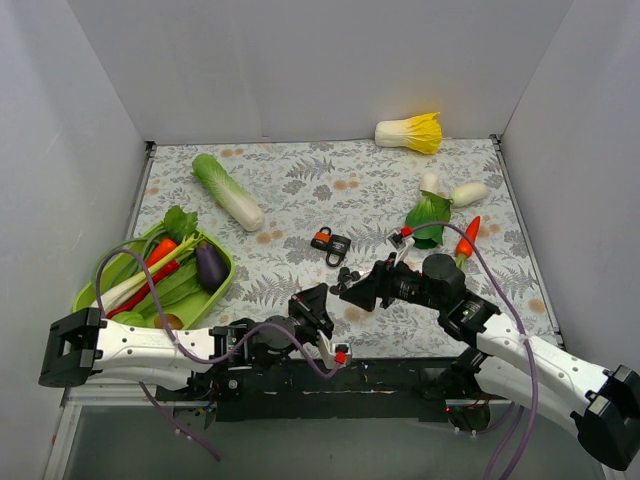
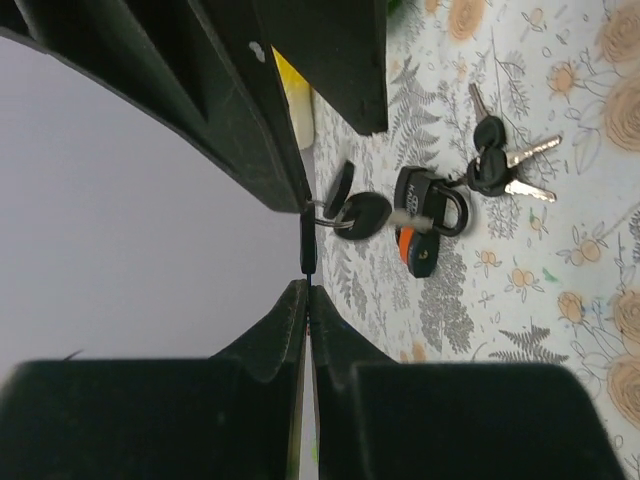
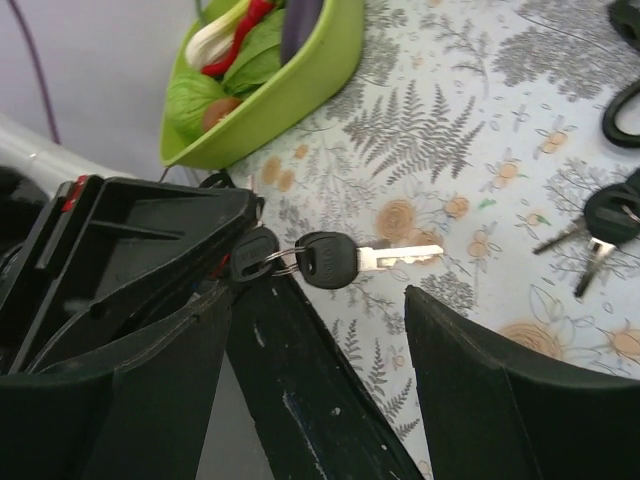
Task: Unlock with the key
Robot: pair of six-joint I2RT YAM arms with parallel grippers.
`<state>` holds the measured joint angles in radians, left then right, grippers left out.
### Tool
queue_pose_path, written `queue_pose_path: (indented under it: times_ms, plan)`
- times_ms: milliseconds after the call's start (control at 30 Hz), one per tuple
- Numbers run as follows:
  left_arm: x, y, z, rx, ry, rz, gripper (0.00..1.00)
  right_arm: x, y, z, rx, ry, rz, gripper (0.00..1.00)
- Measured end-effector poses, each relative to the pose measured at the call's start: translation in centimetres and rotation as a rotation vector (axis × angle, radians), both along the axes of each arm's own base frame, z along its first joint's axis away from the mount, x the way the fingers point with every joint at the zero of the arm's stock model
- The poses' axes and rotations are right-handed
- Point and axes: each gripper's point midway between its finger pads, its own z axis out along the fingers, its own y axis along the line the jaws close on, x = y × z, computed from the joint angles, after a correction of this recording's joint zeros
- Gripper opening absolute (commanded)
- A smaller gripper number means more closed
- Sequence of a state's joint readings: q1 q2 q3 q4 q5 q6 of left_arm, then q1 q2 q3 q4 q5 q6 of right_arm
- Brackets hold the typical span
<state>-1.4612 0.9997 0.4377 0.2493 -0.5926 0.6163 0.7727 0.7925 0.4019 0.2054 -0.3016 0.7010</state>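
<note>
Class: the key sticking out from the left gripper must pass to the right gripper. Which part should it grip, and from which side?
Probably the key by its black head, pinched across its flat faces, coming from the free blade end: the left gripper blocks the ring end, and the blade should stay bare for the padlock.

Glossy plastic, bright metal, matt printed cover.
The black-headed key (image 3: 345,262) has a smooth, shiny plastic head and a bare bright-metal blade; the black and orange padlock (image 2: 412,200) looks smooth and coated, its shackle glossy; the fern-printed table cover (image 1: 290,190) is matt; the lime-green tray (image 3: 290,100) is glossy plastic.
</note>
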Motion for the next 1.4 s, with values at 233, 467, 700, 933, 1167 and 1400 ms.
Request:
queue_pose_path:
  times_ms: [233, 467, 700, 933, 1167, 1400]
  plan:
    - [0.0, -0.5, 1.9, -0.07, -0.032, -0.012, 0.0, -2.1, 1.0, 2.8, 0.086, -0.056, 0.153, 0.77]
    - [-0.2, -0.5, 3.1, -0.094, -0.039, -0.02, 0.0, -2.6, 0.6, 5.1, 0.088, -0.143, 0.178, 0.82]
    - [-1.3, -0.5, 3.7, -0.113, -0.032, -0.049, 0.0, -2.8, 0.5, 8.5, 0.088, -0.213, 0.209, 0.81]
    - [-1.8, -0.8, 3.7, -0.107, -0.036, -0.068, 0.0, -3.7, 1.2, 7.5, 0.059, -0.17, 0.304, 0.79]
    - [-2.3, -1.2, 3.7, -0.091, -0.048, -0.086, 0.0, -4.1, 1.6, 5.8, 0.026, -0.107, 0.357, 0.78]
    - [-2.6, -1.6, 4.3, -0.094, -0.061, -0.096, 0.0, -4.8, 1.8, 6.3, 0.039, -0.109, 0.413, 0.63]
